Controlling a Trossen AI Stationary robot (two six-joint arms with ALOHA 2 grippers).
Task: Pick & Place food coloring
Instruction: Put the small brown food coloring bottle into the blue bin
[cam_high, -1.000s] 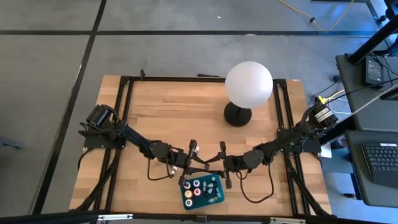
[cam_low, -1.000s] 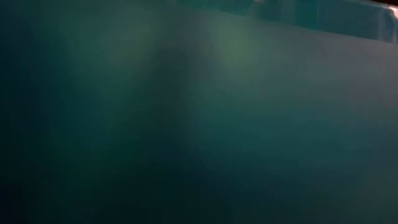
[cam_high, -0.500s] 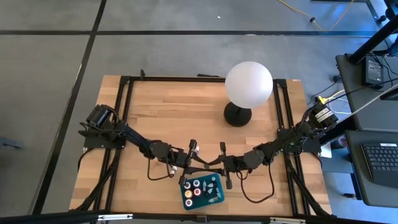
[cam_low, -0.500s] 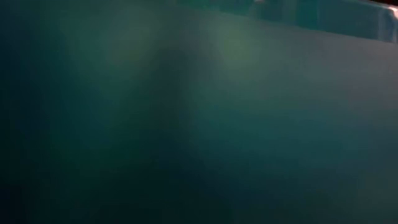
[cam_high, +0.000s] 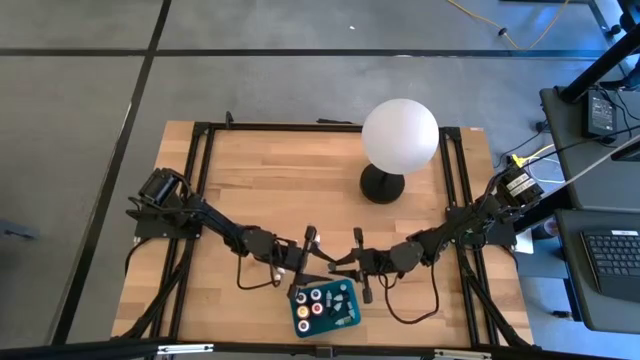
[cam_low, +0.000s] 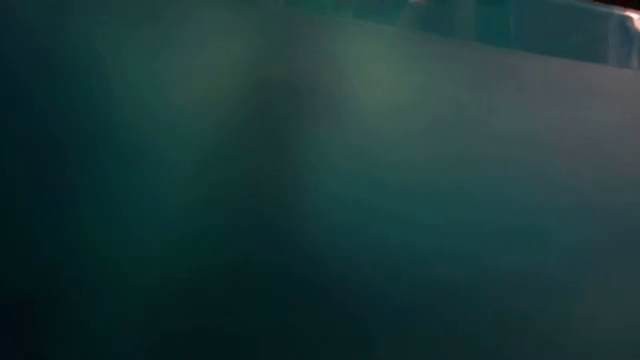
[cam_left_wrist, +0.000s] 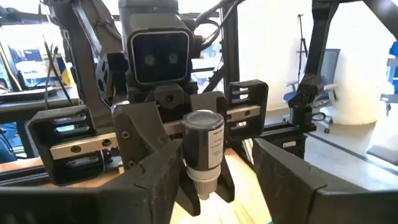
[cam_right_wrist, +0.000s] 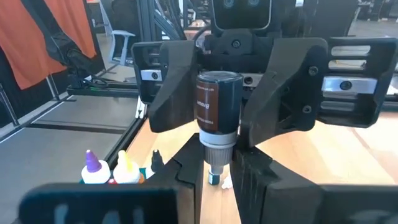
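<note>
Both arms reach toward the middle of the worktop's near side, wrists facing each other. The left gripper (cam_high: 318, 268) and the right gripper (cam_high: 338, 267) meet tip to tip, each with fingers spread apart.

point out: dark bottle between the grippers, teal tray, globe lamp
dark bottle (cam_right_wrist: 218, 106), right wrist view, on its dark body.
teal tray (cam_high: 297, 322), high view, on its left rim.
globe lamp (cam_high: 400, 137), high view, on the white globe.
</note>
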